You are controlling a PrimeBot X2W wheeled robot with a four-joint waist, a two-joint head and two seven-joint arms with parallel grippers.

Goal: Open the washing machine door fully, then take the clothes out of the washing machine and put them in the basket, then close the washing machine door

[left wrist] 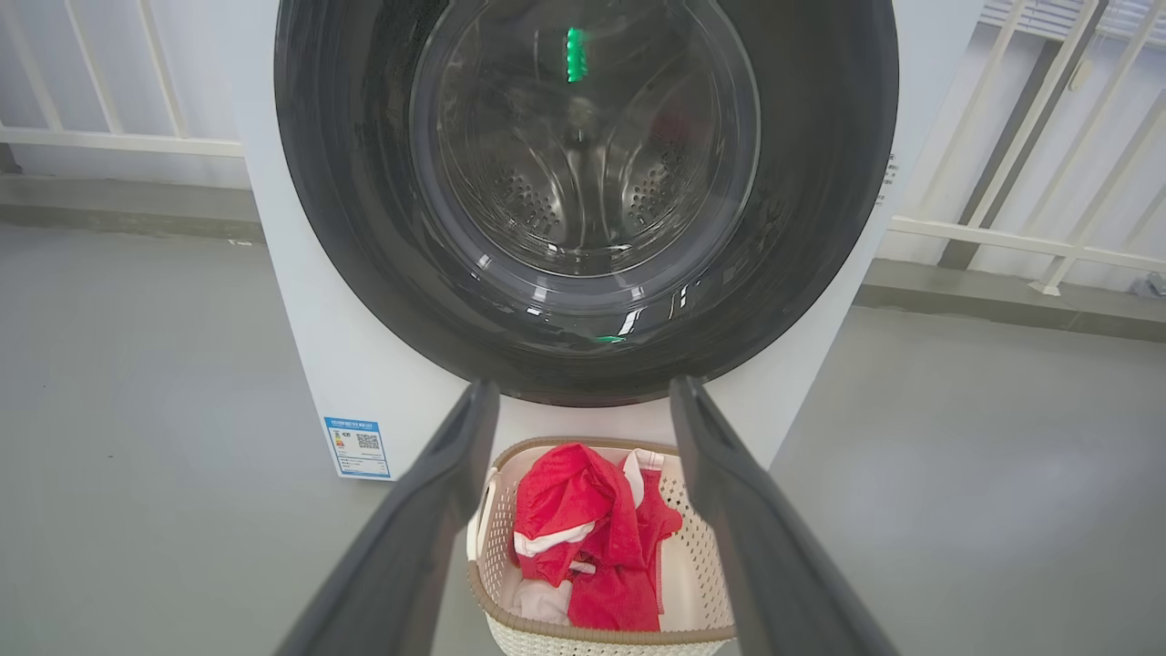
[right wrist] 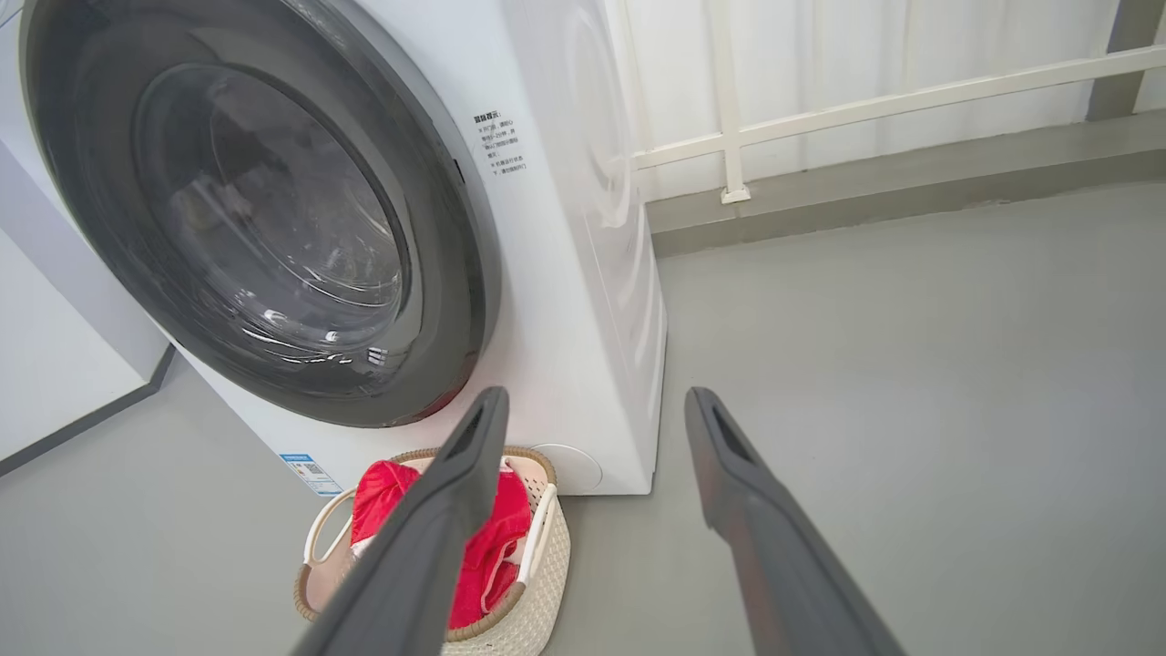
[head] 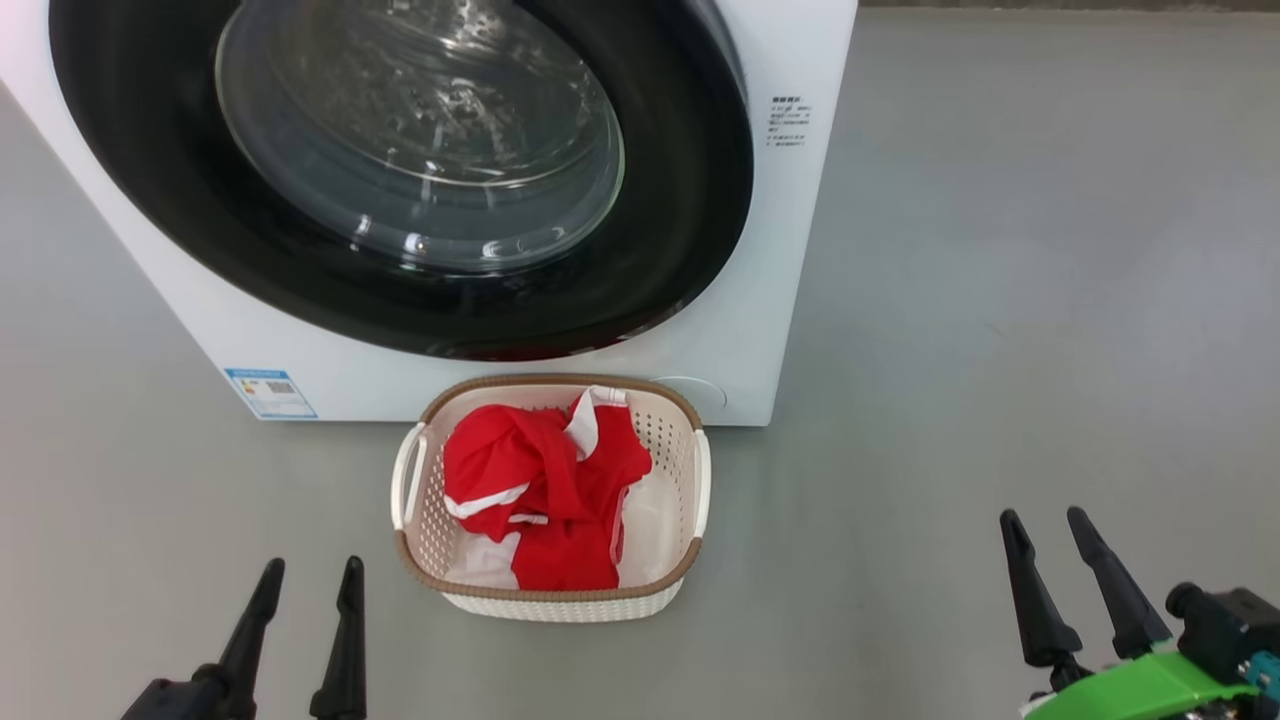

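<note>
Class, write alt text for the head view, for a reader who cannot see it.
Red and white clothes lie in a cream basket in front of a white washing machine whose round black door is shut. The left gripper and right gripper are open and empty.

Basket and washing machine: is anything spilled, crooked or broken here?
Nothing stands out. The clothes lie bunched inside the basket, which stands upright before the washing machine; its door looks shut and whole.
</note>
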